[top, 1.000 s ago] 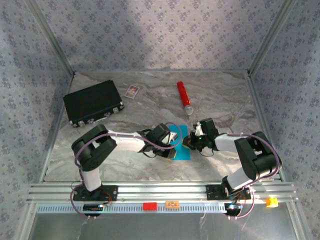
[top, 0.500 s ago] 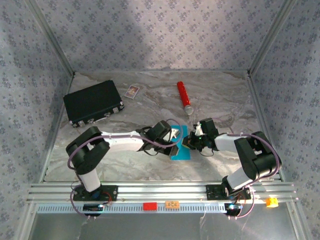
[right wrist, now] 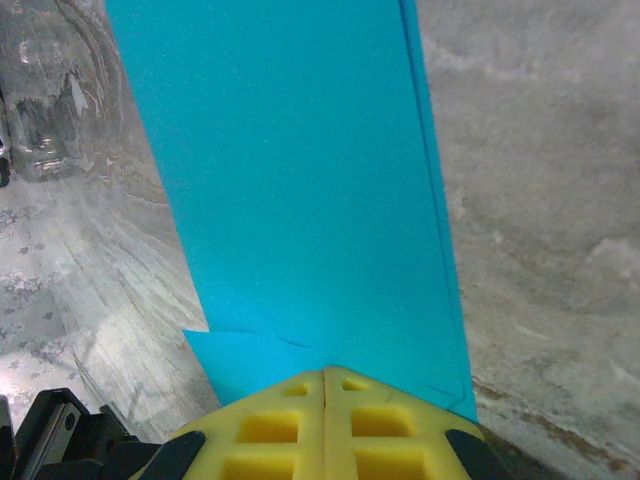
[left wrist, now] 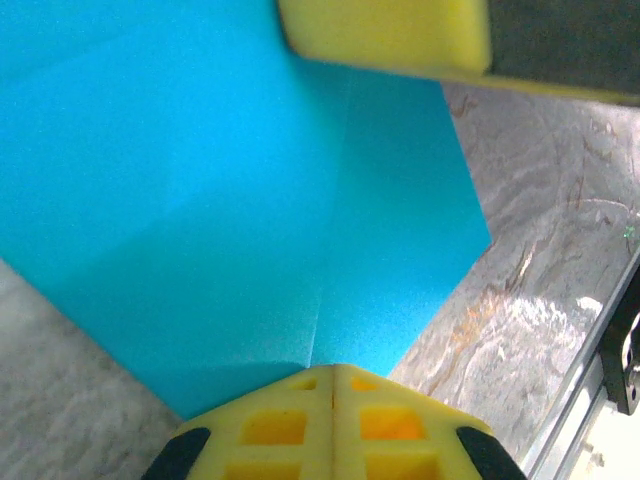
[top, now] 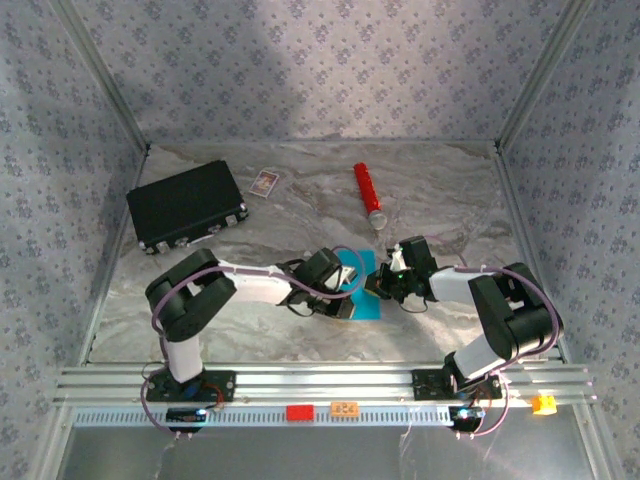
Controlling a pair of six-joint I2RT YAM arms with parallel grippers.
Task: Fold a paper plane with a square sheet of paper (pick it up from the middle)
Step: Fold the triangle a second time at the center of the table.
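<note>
The cyan-blue sheet of paper (top: 360, 288) lies partly folded on the marble table between the two arms. In the left wrist view the paper (left wrist: 240, 190) shows diagonal folds and a centre crease. My left gripper (left wrist: 333, 368) is shut, its tips down on the sheet's near edge at the crease. The right gripper's yellow finger (left wrist: 385, 35) shows at the top of that view. In the right wrist view the paper (right wrist: 300, 180) is a long folded strip, and my right gripper (right wrist: 325, 370) is shut with its tips on the strip's end. No paper shows between either pair of jaws.
A black rectangular case (top: 186, 206) lies at the back left, with a small white card (top: 264, 182) beside it. A red cylinder (top: 368, 194) lies behind the paper. An aluminium rail (top: 320, 380) runs along the near edge, and patterned walls close in the sides.
The left arm's elbow swung out to the left half a second ago and has come back. Its gripper stays on the paper. The right arm has not moved.
</note>
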